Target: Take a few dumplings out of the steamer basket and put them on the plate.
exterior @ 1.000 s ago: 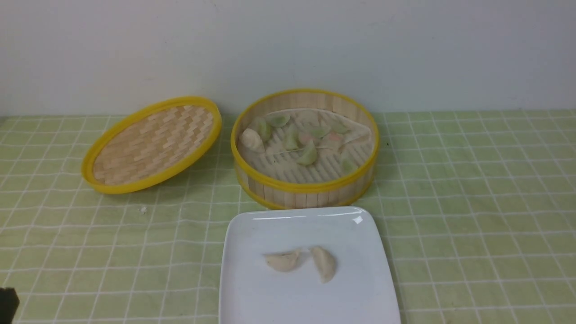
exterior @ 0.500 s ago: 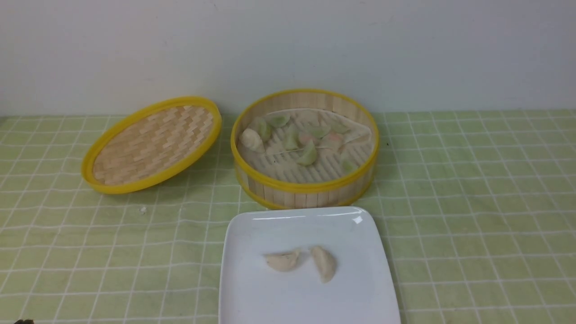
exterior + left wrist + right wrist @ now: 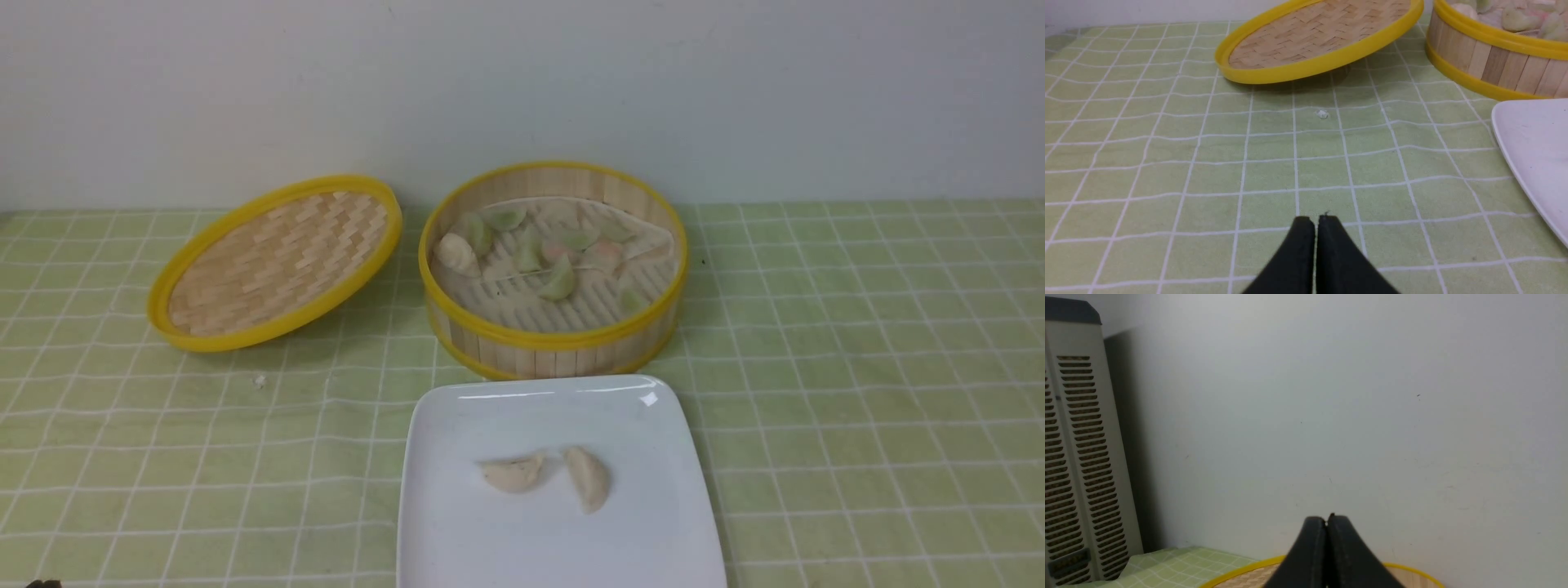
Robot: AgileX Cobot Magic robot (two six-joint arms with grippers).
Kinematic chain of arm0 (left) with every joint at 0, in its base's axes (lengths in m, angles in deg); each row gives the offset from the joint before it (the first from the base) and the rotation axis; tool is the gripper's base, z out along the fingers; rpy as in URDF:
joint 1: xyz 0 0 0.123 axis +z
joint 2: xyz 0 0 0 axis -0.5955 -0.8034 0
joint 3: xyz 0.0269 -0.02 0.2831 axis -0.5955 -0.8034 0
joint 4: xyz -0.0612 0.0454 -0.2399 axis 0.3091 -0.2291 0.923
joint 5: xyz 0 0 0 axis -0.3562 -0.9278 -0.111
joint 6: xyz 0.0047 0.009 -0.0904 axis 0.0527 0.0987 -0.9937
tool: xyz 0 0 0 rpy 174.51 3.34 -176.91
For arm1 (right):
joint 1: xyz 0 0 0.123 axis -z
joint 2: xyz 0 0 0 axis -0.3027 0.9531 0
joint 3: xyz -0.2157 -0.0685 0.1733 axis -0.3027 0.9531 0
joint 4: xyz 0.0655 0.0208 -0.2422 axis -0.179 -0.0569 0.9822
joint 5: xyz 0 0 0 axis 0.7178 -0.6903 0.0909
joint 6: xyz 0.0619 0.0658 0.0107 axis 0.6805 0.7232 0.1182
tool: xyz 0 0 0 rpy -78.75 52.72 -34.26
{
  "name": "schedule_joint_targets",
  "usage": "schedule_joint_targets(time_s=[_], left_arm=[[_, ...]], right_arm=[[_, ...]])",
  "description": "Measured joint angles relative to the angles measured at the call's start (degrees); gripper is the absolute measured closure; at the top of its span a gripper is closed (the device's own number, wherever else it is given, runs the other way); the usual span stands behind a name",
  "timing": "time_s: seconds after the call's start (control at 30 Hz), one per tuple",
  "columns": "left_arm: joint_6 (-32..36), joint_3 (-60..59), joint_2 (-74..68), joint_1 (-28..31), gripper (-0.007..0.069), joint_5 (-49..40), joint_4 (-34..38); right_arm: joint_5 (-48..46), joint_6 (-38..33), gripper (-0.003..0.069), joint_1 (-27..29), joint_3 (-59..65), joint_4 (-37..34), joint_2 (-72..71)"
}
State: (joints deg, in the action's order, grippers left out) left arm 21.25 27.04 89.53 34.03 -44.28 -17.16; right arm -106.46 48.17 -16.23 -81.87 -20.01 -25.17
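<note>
The steamer basket [image 3: 555, 343] stands at the table's middle back with several pale green, pinkish and beige dumplings [image 3: 560, 282] inside on its liner. The white square plate [image 3: 653, 539] lies just in front of it and holds two beige dumplings [image 3: 513, 473] [image 3: 589, 477]. My left gripper [image 3: 1316, 220] is shut and empty, low over the cloth at the near left, well left of the plate [image 3: 1531, 143] and the basket [image 3: 1486, 65]. My right gripper [image 3: 1327, 520] is shut and empty, raised and facing the wall; it is out of the front view.
The shallow woven lid [image 3: 273, 261] leans tilted to the left of the basket, also in the left wrist view [image 3: 1318, 36]. A small white crumb [image 3: 260, 380] lies on the green checked cloth. A beige slatted appliance [image 3: 1073, 457] stands by the wall.
The left gripper's dark tip, seen at the front view's lower left a second ago, has dropped almost out of that view. Basket, plate and dumplings have not moved.
</note>
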Motion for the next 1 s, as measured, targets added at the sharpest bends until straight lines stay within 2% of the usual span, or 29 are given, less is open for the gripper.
schedule_joint_targets(time_s=[0.57,0.8,1.0], left_arm=[[0.0,0.0,0.0,0.0,0.0631,-0.05,0.0],[0.0,0.0,0.0,0.0,0.0631,-0.11,0.0],[0.0,0.0,0.0,0.0,0.0631,-0.12,0.0]], right_arm=[[-0.11,-0.67,0.0673,0.0,0.0,-0.46,0.0],[-0.17,-7.88,0.0673,0.0,0.0,-7.09,0.0],[-0.17,-8.39,0.0673,0.0,0.42,-7.42,-0.28]])
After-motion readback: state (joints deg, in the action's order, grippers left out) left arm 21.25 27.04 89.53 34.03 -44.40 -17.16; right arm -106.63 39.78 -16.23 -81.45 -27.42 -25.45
